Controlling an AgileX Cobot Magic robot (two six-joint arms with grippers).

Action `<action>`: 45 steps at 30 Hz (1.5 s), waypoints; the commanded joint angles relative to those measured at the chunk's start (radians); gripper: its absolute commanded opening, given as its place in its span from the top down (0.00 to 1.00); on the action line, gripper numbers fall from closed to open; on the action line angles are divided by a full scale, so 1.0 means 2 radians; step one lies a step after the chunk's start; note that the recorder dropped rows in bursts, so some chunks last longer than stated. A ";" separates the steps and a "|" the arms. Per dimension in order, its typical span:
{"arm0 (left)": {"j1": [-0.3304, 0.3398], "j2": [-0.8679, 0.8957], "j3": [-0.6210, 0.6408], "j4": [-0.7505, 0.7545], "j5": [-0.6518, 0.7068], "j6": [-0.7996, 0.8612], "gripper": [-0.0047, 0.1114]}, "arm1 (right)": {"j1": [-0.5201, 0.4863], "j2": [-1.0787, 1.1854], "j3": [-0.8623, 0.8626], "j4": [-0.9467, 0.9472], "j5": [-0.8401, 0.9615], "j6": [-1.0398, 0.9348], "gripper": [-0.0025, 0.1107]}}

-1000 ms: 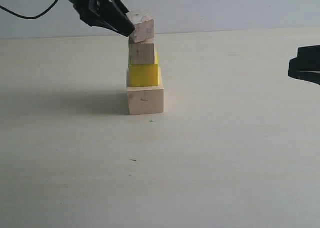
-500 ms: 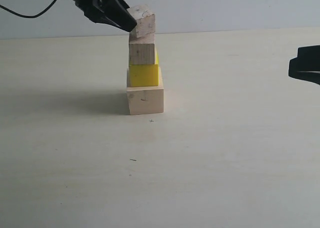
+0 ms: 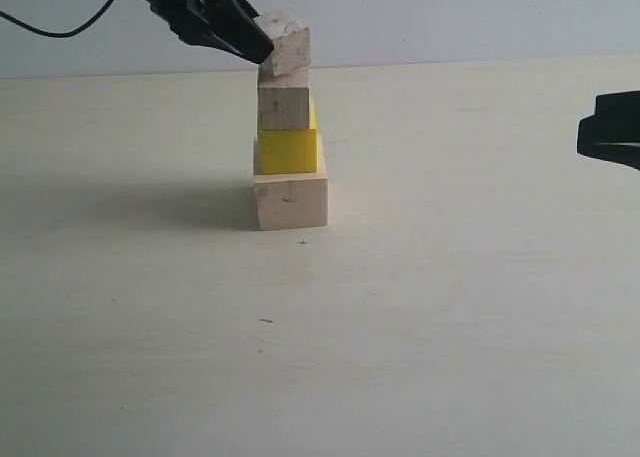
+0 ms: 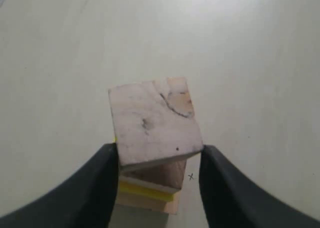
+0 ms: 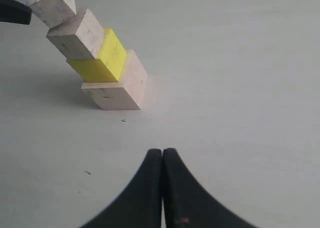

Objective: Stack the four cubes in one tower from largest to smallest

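Atop the medium wood cube (image 3: 284,108), the left claw (image 4: 159,155) clamps the smallest wood cube (image 3: 285,45) — tilted. Likely light, rigid — hold flat opposite faces; right claw (image 5: 162,160) closed, empty.

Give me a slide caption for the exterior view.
Left claw holds the small wood cube tilted atop the three-cube stack; right claw idles aside.

No text, labels or nos. readable imo. Only a tiny cross mark (image 3: 303,242) on the table (image 3: 450,307), just beside the big wood cube (image 3: 290,200).

low side exterior, near wrists (tower (image 3: 288,127) shared)
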 commanded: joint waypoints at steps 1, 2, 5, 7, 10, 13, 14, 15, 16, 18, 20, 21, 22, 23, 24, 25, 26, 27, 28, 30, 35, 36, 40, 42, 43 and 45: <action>0.000 -0.001 -0.005 -0.007 0.001 -0.003 0.48 | 0.001 0.000 0.002 -0.001 -0.008 -0.001 0.98; 0.000 -0.001 -0.005 -0.007 0.001 -0.003 0.45 | 0.001 0.000 0.002 -0.001 -0.008 -0.001 0.98; 0.000 -0.001 -0.005 -0.007 0.001 -0.003 0.42 | 0.001 0.000 0.002 -0.001 -0.008 -0.001 0.98; 0.000 -0.001 -0.005 -0.007 -0.001 -0.003 0.42 | 0.001 0.000 0.002 -0.001 -0.008 -0.001 0.98; 0.005 -0.013 -0.005 -0.007 -0.002 -0.003 0.42 | 0.001 0.000 0.002 -0.001 -0.008 -0.001 0.98; 0.016 -0.029 -0.005 -0.007 -0.001 -0.006 0.42 | 0.001 0.000 0.002 -0.001 -0.008 -0.001 0.98; 0.019 -0.036 -0.005 -0.007 -0.001 -0.012 0.42 | 0.001 0.000 0.002 -0.001 -0.008 -0.001 0.98; 0.024 -0.042 -0.005 -0.007 -0.001 -0.018 0.43 | 0.001 0.000 0.002 -0.001 -0.008 -0.001 0.98; 0.028 -0.048 -0.005 -0.007 -0.001 -0.023 0.43 | 0.001 0.000 0.002 -0.001 -0.008 -0.002 0.98; 0.036 -0.058 -0.005 -0.006 -0.002 -0.042 0.49 | 0.001 0.000 0.002 -0.002 -0.008 -0.004 0.98; 0.043 -0.064 -0.005 0.004 -0.002 -0.063 0.61 | 0.001 0.000 0.002 -0.002 -0.008 -0.022 0.98; 0.047 -0.066 -0.005 0.013 -0.001 -0.083 0.70 | 0.001 0.002 0.002 -0.002 -0.008 -0.032 0.98; 0.049 -0.068 -0.005 0.025 0.001 -0.098 0.79 | 0.001 0.005 0.002 -0.002 -0.008 -0.041 0.98; 0.050 -0.068 -0.005 0.033 0.004 -0.115 0.86 | 0.001 0.010 0.002 -0.002 -0.008 -0.048 0.98; 0.051 -0.068 -0.005 0.047 0.012 -0.129 0.96 | 0.001 0.017 0.002 -0.002 -0.008 -0.051 0.98; 0.051 -0.068 -0.005 0.057 0.019 -0.142 0.96 | 0.001 0.025 0.002 -0.002 -0.010 -0.051 0.98; 0.051 -0.067 -0.003 0.067 0.023 -0.155 0.96 | 0.001 0.035 0.002 -0.002 -0.017 -0.051 0.98; 0.051 -0.067 0.002 0.070 0.023 -0.162 0.96 | 0.001 0.043 0.002 -0.002 -0.024 -0.051 0.98; 0.051 -0.067 0.006 0.068 0.023 -0.161 0.96 | 0.001 0.054 0.002 -0.002 -0.037 -0.051 0.98; 0.051 -0.067 0.018 0.056 0.023 -0.161 0.96 | 0.001 0.076 0.002 -0.002 -0.064 -0.047 0.98; 0.051 -0.067 0.064 -0.009 -0.007 -0.162 0.96 | 0.001 0.137 -0.017 -0.001 -0.108 0.019 0.98; 0.051 -0.067 0.073 -0.021 -0.010 -0.159 0.96 | 0.001 0.147 -0.025 0.000 -0.109 0.026 0.98; 0.051 -0.067 0.107 -0.054 -0.022 -0.142 0.96 | 0.001 0.193 -0.066 0.001 -0.126 0.050 0.98; 0.054 -0.067 0.121 -0.077 -0.039 -0.136 0.96 | -0.001 0.219 -0.089 0.016 -0.132 0.051 0.98; 0.057 -0.067 0.128 -0.094 -0.044 -0.133 0.96 | -0.001 0.234 -0.102 0.025 -0.133 0.051 0.98; 0.061 -0.067 0.140 -0.126 -0.043 -0.122 0.96 | -0.001 0.264 -0.127 0.032 -0.132 0.050 0.98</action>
